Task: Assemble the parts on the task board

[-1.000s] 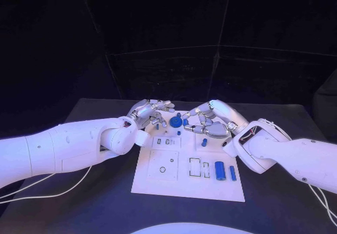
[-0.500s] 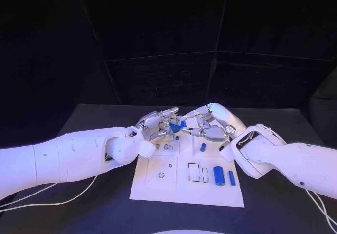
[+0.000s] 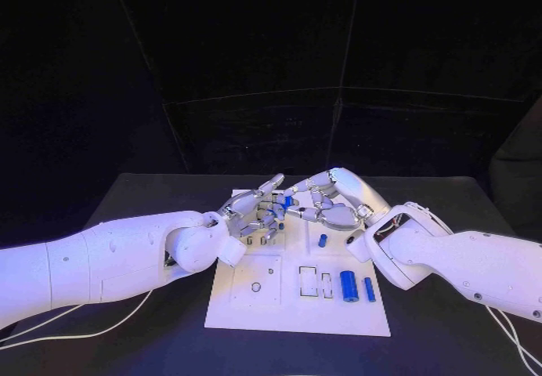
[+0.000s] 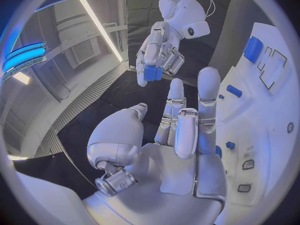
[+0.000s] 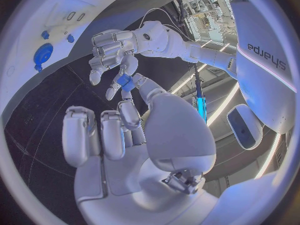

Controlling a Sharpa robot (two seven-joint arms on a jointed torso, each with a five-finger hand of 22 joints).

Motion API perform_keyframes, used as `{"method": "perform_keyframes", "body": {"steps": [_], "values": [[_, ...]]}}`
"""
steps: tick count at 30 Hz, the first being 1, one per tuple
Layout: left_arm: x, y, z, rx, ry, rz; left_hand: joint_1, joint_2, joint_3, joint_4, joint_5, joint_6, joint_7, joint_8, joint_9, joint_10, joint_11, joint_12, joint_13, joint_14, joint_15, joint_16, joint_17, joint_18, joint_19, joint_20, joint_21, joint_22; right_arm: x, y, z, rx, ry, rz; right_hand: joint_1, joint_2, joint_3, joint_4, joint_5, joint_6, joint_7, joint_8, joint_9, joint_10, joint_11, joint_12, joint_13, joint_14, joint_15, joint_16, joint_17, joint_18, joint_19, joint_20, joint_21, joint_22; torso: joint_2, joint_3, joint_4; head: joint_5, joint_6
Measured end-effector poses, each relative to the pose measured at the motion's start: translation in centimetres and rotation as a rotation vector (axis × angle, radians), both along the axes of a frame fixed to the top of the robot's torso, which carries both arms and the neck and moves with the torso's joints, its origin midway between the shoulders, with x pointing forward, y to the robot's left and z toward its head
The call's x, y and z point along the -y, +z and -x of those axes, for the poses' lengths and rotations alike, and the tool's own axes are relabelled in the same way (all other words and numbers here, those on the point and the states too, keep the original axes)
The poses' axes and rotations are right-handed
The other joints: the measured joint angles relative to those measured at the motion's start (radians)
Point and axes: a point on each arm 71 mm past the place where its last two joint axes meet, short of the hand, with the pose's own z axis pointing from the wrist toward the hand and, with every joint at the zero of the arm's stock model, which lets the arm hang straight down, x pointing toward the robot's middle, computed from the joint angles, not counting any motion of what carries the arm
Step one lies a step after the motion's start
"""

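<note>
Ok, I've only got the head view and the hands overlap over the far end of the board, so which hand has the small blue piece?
Observer: The right hand pinches the blue piece at its fingertips, seen from the left wrist.
Operator: Is the left hand on it too?
Observer: The left hand holds nothing and its fingers are spread. I cannot tell whether a fingertip touches the piece.
Operator: Anything on the board near them?
Observer: The right wrist view shows a round blue part on the task board.
</note>
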Motion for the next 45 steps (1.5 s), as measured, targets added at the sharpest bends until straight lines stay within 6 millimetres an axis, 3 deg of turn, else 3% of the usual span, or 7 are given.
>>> {"method": "perform_keyframes", "body": {"steps": [2, 4, 6, 13, 16, 25, 45], "values": [[0.06, -0.01, 0.04, -0.003, -0.008, 0.003, 0.004, 0.019, -0.033, 0.005, 0.0, 0.012, -0.004, 0.0, 0.001, -0.01, -0.006, 0.073, 0.048, 0.003, -0.003, 0.02, 0.033, 0.0, 0.0, 0.0, 0.028, 0.033, -0.02, 0.01, -0.01, 0.002, 0.0, -0.001, 0.0, 0.0, 0.0, 0.0, 0.0, 0.0, 0.0, 0.0, 0.0, 0.0, 0.0, 0.0, 0.0, 0.0, 0.0, 0.0, 0.0, 0.0, 0.0, 0.0, 0.0, 0.0, 0.0, 0.0, 0.0, -0.001, -0.001], [0.13, -0.01, 0.1, -0.005, -0.016, 0.008, 0.004, 0.035, -0.054, 0.007, 0.0, 0.021, -0.007, 0.0, 0.003, -0.021, -0.007, 0.112, 0.074, 0.003, -0.003, 0.03, 0.046, -0.015, 0.0, 0.0, 0.045, 0.052, -0.1, 0.01, -0.04, 0.004, 0.001, -0.001, 0.0, 0.0, 0.0, 0.0, 0.0, 0.0, 0.0, 0.0, 0.0, 0.0, 0.0, 0.0, 0.0, 0.0, 0.0, 0.0, 0.0, 0.0, 0.0, 0.0, 0.0, 0.0, 0.0, -0.0001, 0.0, -0.002, -0.001], [0.23, 0.02, 0.17, -0.008, -0.024, 0.014, 0.005, 0.053, -0.073, 0.007, 0.0, 0.03, -0.011, 0.0, 0.006, -0.026, -0.012, 0.145, 0.098, 0.003, -0.003, 0.041, 0.048, -0.015, 0.003, -0.003, 0.065, 0.077, -0.16, 0.0, -0.06, 0.005, 0.002, -0.002, 0.0, 0.0, 0.0, 0.0, 0.0, 0.0, 0.0, -0.003, 0.0, 0.0, 0.0, 0.0, 0.0, 0.0, 0.0, 0.0, 0.0, 0.0, 0.0, 0.0, 0.0, 0.0, 0.0, -0.0004, -0.0001, -0.002, -0.001], [0.62, 0.15, 0.47, -0.019, -0.049, 0.042, 0.011, 0.092, -0.103, 0.009, 0.0, 0.054, -0.018, 0.006, 0.015, -0.028, -0.015, 0.195, 0.139, 0.003, -0.01, 0.064, 0.048, -0.015, 0.014, -0.014, 0.115, 0.142, -0.34, -0.05, -0.22, 0.009, 0.002, 0.001, 0.0, 0.0, 0.0, 0.0, 0.0, -0.002, 0.001, -0.003, 0.0, -0.002, 0.002, 0.0, 0.0, 0.0, 0.0, 0.0, 0.0, 0.0, 0.002, 0.002, 0.0, 0.0, 0.0, -0.001, 0.0001, -0.005, -0.004], [0.62, 0.19, 0.52, -0.023, -0.054, 0.051, 0.018, 0.098, -0.113, 0.01, 0.0, 0.059, -0.023, 0.012, 0.018, -0.016, -0.027, 0.224, 0.182, 0.003, -0.011, 0.071, 0.048, -0.03, 0.015, -0.015, 0.13, 0.161, -0.37, -0.08, -0.3, 0.01, 0.002, 0.002, 0.0, 0.0, 0.0, 0.0, 0.0, -0.002, 0.001, -0.003, -0.001, -0.004, 0.004, 0.0, 0.0, 0.0, 0.0, 0.0, 0.0, 0.0, 0.003, 0.003, 0.0, 0.0, 0.0, -0.0011, 0.0006, -0.005, -0.005], [0.57, 0.19, 0.64, -0.033, -0.065, 0.064, 0.039, 0.12, -0.141, 0.008, 0.0, 0.099, -0.039, 0.034, 0.039, 0.027, -0.038, 0.284, 0.272, 0.003, -0.025, 0.09, 0.048, -0.03, 0.026, -0.027, 0.165, 0.204, -0.22, -0.16, -0.59, 0.016, -0.004, 0.008, 0.0, 0.0, 0.0, 0.0, 0.0, -0.002, 0.001, -0.006, 0.0, -0.004, 0.004, 0.0, 0.0, 0.0, 0.0, 0.0, 0.0, 0.0, 0.003, 0.003, 0.0, 0.0, -0.001, -0.0011, 0.001, -0.004, -0.008], [0.26, 0.07, 0.62, -0.042, -0.062, 0.062, 0.053, 0.133, -0.149, 0.005, 0.0, 0.108, -0.048, 0.044, 0.053, 0.034, -0.045, 0.292, 0.292, 0.0, -0.029, 0.094, 0.048, -0.03, 0.03, -0.03, 0.174, 0.222, 0.08, -0.12, -0.73, 0.027, -0.006, 0.012, -0.001, -0.001, 0.0, 0.0, 0.0, -0.005, 0.002, -0.003, 0.0, -0.004, 0.004, 0.0, -0.001, 0.0, 0.0, 0.0, 0.0, 0.0, 0.003, 0.003, 0.0, 0.0, -0.001, -0.0005, 0.0003, -0.005, -0.009]]}}
